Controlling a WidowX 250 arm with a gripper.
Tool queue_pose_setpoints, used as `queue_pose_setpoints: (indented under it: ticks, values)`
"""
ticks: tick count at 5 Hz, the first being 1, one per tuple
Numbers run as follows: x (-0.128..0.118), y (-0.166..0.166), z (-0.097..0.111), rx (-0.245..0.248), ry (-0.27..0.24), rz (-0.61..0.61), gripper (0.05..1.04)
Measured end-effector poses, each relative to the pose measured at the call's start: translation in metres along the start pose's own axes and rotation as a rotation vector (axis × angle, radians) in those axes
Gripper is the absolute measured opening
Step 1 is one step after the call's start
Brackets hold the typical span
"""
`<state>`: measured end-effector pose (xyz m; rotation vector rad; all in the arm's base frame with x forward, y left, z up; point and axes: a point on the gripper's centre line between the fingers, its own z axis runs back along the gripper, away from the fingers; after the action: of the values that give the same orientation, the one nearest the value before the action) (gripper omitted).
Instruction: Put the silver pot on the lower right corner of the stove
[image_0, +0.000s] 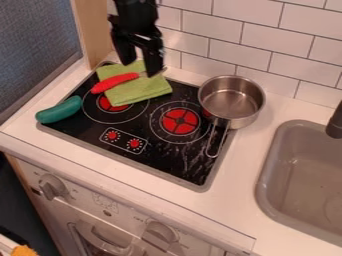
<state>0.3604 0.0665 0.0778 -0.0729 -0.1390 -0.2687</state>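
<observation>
The gripper (141, 66) hangs open over the back left of the stove, above the green cloth, with nothing between its fingers. On the right, the silver pot (231, 102) stands upright, mostly on the stove's back right corner and partly over the white counter. Its wire handle (215, 142) points toward the front, over the stove's right side. The black stove (175, 161) has two red burners, and its lower right corner is uncovered.
A green cloth (148, 91) lies on the back left burner area with a red utensil (115, 82) on it. A dark green vegetable toy (59, 110) rests at the stove's left edge. The grey sink (304, 175) is to the right; a tiled wall (270, 44) stands behind.
</observation>
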Motion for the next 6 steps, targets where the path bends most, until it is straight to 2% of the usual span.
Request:
queue_pose_setpoints:
  ticks: [2,3,4,5,6]
  values:
    - [0.022,-0.039,-0.012,-0.006,-0.055,0.147,1.000]
    - [0.033,-0.053,-0.016,-0.001,-0.104,0.257,1.000]
    - [0.041,-0.054,-0.029,0.035,-0.121,0.279,1.000]
    - [0.048,-0.052,-0.038,0.066,-0.113,0.247,1.000]
    - [0.052,-0.054,-0.044,0.049,-0.142,0.255,1.000]
